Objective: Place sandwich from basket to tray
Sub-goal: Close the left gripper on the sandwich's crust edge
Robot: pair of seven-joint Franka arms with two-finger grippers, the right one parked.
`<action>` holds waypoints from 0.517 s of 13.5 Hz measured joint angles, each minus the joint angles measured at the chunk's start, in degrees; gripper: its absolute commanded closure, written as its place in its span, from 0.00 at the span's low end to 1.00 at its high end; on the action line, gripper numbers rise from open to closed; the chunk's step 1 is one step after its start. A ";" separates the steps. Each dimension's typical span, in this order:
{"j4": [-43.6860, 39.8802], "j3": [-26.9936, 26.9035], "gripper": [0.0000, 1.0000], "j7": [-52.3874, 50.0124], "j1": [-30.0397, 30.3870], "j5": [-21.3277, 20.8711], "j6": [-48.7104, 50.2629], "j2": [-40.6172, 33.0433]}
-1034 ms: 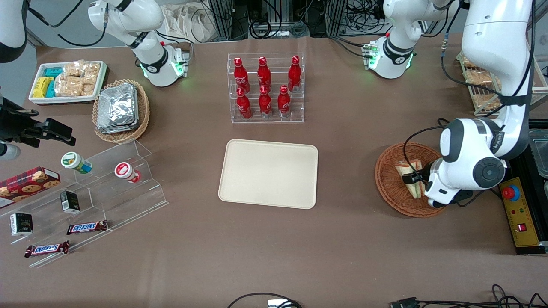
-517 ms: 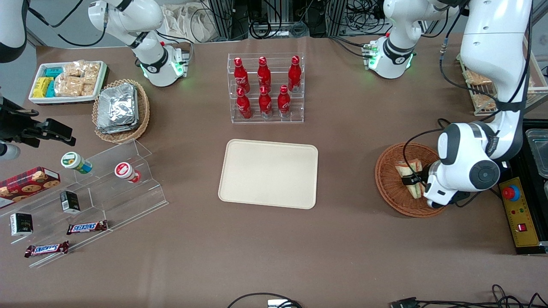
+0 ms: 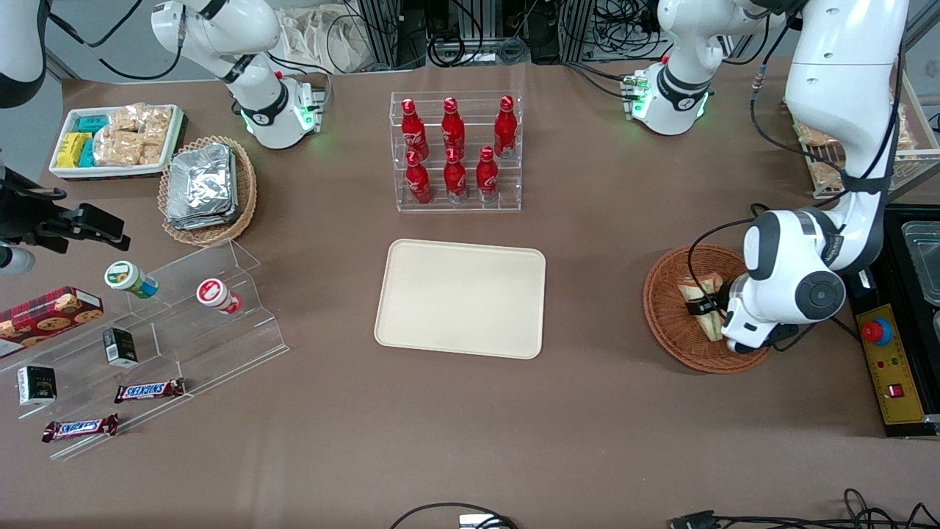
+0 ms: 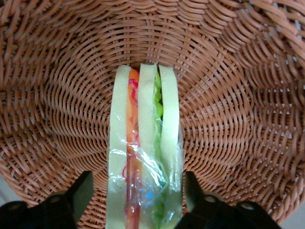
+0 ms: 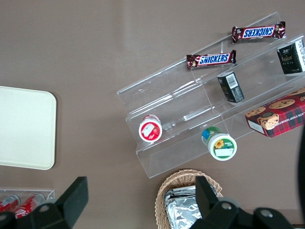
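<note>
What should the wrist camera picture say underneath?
Gripper straddles the wrapped sandwich in the wicker basket.

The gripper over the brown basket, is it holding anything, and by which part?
Nothing held yet: the gripper is open in the basket, one finger on each side of the sandwich, gaps visible.

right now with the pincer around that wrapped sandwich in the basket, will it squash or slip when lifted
Likely soft: the sandwich is pale bread and loose filling, so it may squash. Its clear wrap looks slick and crinkled, so it could slide. The pincer straddles it with fingers apart, inside the basket; it probably weighs little.
</note>
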State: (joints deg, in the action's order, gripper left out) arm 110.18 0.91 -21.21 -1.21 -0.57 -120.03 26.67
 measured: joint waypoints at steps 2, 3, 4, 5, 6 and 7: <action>-0.01 0.03 0.74 0.00 0.00 0.00 -0.02 -0.01; -0.03 0.04 0.78 0.00 0.00 0.00 -0.02 -0.04; -0.06 0.05 0.81 0.00 0.00 0.00 -0.01 -0.13; -0.13 0.06 0.84 0.00 -0.01 0.00 0.11 -0.28; -0.39 0.09 0.84 0.01 -0.01 0.00 0.52 -0.58; -0.90 0.16 0.84 0.05 -0.03 0.00 1.49 -1.11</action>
State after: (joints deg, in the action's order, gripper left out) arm 109.29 1.07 -21.16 -1.24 -0.57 -118.54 25.56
